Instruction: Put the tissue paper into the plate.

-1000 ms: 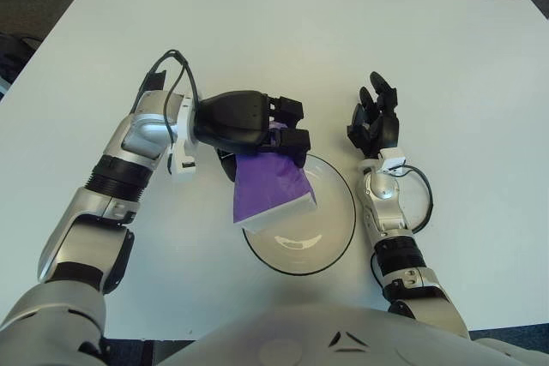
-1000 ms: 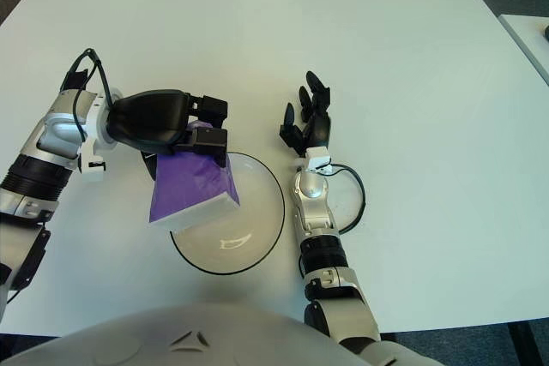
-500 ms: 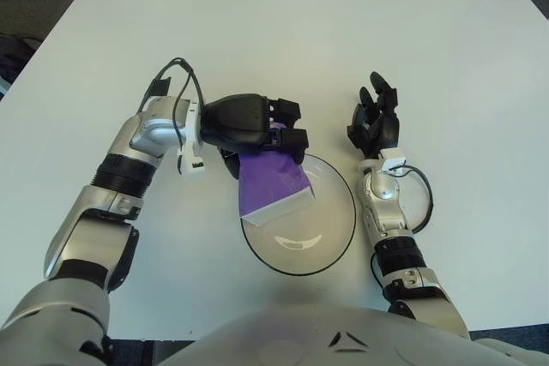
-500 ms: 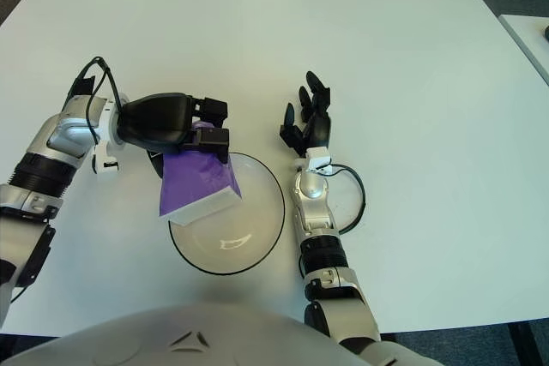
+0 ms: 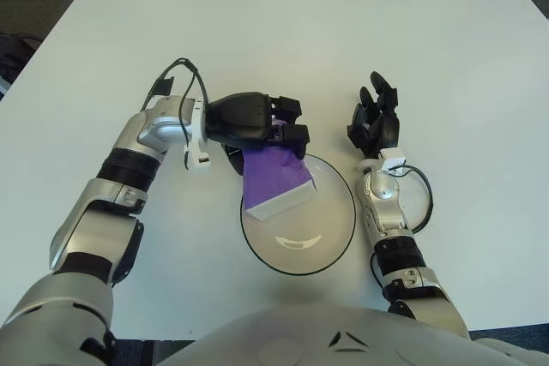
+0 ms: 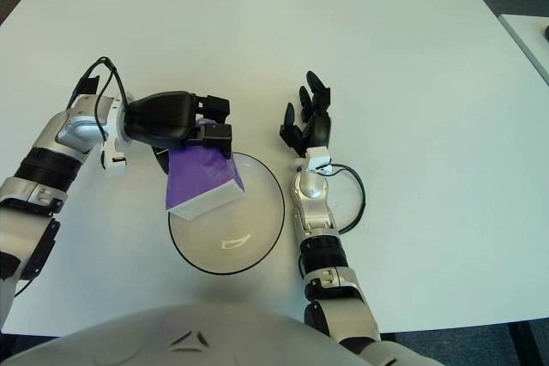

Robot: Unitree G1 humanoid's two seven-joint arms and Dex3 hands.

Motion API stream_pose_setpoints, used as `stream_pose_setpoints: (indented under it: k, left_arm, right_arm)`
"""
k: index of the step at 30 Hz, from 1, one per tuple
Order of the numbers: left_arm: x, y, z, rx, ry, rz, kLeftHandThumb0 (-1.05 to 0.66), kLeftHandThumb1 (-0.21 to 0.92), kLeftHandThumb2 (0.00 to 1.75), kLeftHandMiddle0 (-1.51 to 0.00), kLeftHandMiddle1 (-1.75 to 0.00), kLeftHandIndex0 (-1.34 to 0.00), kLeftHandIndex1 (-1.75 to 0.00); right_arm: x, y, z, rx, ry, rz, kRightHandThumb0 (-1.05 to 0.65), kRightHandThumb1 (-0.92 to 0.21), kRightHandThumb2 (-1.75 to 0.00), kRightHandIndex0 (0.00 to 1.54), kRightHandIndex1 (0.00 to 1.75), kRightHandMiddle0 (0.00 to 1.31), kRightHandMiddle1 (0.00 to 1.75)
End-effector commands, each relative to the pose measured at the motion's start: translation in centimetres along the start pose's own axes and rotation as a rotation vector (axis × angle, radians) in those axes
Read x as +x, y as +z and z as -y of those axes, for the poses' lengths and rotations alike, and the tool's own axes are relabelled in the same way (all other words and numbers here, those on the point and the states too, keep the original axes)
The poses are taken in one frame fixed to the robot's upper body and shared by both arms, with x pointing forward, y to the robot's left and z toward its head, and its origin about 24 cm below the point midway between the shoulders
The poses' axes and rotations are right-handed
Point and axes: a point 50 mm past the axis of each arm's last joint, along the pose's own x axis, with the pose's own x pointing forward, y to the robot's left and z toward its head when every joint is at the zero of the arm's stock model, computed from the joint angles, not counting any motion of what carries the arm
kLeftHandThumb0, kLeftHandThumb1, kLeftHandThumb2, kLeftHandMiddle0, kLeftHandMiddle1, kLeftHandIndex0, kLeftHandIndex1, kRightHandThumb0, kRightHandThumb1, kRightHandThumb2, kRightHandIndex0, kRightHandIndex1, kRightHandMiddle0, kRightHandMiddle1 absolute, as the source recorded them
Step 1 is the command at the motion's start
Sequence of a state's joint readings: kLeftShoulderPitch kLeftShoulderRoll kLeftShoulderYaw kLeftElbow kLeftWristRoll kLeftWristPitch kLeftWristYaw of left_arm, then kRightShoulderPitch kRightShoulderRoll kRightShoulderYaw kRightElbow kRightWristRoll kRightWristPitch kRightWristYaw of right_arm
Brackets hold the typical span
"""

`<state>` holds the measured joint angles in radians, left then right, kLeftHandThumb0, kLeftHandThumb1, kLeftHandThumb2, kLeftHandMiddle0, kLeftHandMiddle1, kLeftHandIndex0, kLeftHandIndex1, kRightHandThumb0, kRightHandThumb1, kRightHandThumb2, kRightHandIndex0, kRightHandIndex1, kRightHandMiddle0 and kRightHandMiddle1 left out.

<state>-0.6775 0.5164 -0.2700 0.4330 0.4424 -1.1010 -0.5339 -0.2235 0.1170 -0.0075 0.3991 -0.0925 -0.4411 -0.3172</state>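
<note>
The left hand [image 5: 257,122] hides the tissue pack's [image 5: 274,177] upper end.

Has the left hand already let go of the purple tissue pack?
No, the left hand grips the top of the purple tissue pack, which hangs tilted over the left rim of the white black-rimmed plate.

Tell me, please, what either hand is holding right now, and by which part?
The left hand grips the purple tissue pack by its top end, over the plate; the right hand holds nothing.

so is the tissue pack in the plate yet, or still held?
Still held: the left hand grips the purple tissue pack, hanging tilted over the plate.
</note>
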Motion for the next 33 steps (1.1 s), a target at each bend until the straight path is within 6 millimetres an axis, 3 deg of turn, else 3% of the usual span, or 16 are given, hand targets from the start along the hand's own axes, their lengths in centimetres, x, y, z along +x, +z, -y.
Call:
stream_pose_setpoints:
  k: [1,18,33]
  left_arm:
    - [0.2,-0.2,0.5,-0.007,-0.029,-0.003,0.0,0.18,1.46,-0.74,-1.68,-0.48,-1.75]
    - [0.9,0.5,1.4,-0.082,-0.033,0.029,0.0,0.19,1.45,-0.74,-1.67,-0.48,-1.75]
    - [1.7,2.1,1.3,-0.183,0.09,0.145,0.0,0.22,1.41,-0.72,-1.66,-0.45,-1.75]
  right_arm:
    - [-5.5,-6.4,1.7,-0.086,-0.041,-0.353,-0.68,-0.92,-0.73,0.3,0.0,0.0,0.53]
    - [-5.5,-6.5,1.5,-0.097,-0.047,-0.361,-0.69,-0.92,-0.75,0.3,0.0,0.0,0.54]
    - [-5.3,-6.5,1.7,-0.1,-0.05,-0.369,-0.69,-0.92,-0.74,0.31,0.01,0.0,0.54]
